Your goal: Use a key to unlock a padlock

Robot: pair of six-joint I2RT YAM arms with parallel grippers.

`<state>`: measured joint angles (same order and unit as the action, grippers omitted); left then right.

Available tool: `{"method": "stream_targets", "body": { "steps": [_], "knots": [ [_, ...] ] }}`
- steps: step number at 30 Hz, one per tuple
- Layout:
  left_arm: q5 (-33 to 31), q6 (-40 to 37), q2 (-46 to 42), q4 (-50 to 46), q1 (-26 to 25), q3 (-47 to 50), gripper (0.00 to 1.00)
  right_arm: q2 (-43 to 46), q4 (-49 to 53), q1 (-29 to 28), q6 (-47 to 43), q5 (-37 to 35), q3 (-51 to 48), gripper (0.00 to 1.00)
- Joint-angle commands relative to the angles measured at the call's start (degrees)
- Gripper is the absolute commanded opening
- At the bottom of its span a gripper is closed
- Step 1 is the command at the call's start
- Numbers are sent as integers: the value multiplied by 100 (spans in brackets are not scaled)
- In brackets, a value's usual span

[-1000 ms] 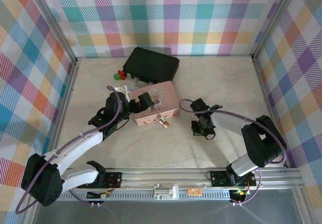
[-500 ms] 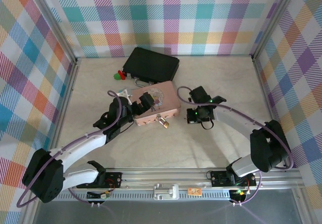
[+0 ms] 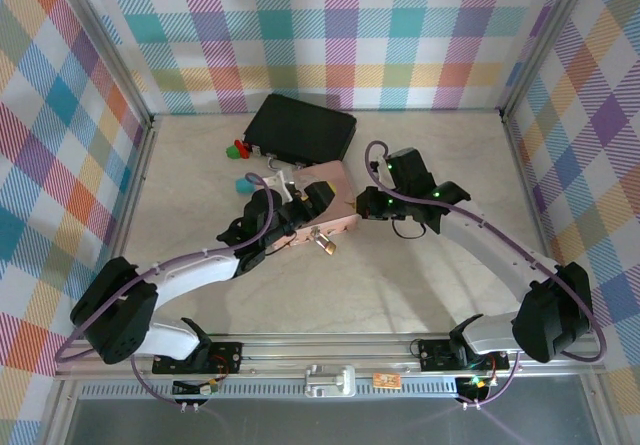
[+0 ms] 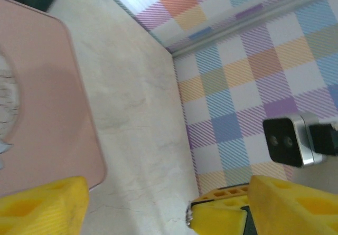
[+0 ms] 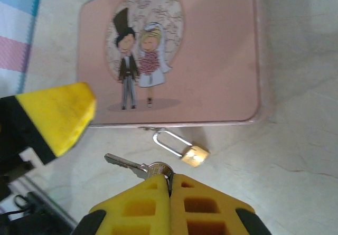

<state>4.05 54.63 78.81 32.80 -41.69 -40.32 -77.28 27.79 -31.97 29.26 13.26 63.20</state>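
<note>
Swings right gripper (image 3: 370,203) off open table (image 3: 420,285), up and inward, now beside right edge of pink tin (image 3: 335,180). Pushes left gripper (image 3: 312,197) farther across tin lid, forearm stretching out. Brings teal piece (image 3: 238,183) into sight left of tin.

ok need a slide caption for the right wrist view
Right gripper pinching the key by its head, close to the padlock lying at the pink tin edge.
</note>
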Motion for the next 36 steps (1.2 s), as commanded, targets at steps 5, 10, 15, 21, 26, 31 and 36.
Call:
{"method": "stream_targets", "body": {
  "steps": [5, 10, 15, 21, 26, 31, 36],
  "knots": [
    [98, -228, 272, 580, -179, -285, 55, -80, -763, -42, 541, 830, 58, 0],
    [129, -230, 354, 625, -197, -330, 30, -40, -896, -38, 618, 868, -16, 0],
    [93, -277, 346, 571, -201, -346, 0, -23, -964, -38, 611, 891, -38, 0],
    [29, -1334, -26, 0, -130, -494, 0, 281, -940, 174, -156, 1049, 17, 25],
    [1002, -2098, -274, -151, 204, -651, 0, 466, -1262, 590, -853, 2119, -80, 29],
    [2018, -2126, -268, 65, 430, -768, 0, 504, -1961, 683, -1006, 2894, -394, 35],
    [2472, -1934, -223, 470, 484, -720, 0, 499, -2683, 689, -883, 3520, -642, 35]
  ]
}}
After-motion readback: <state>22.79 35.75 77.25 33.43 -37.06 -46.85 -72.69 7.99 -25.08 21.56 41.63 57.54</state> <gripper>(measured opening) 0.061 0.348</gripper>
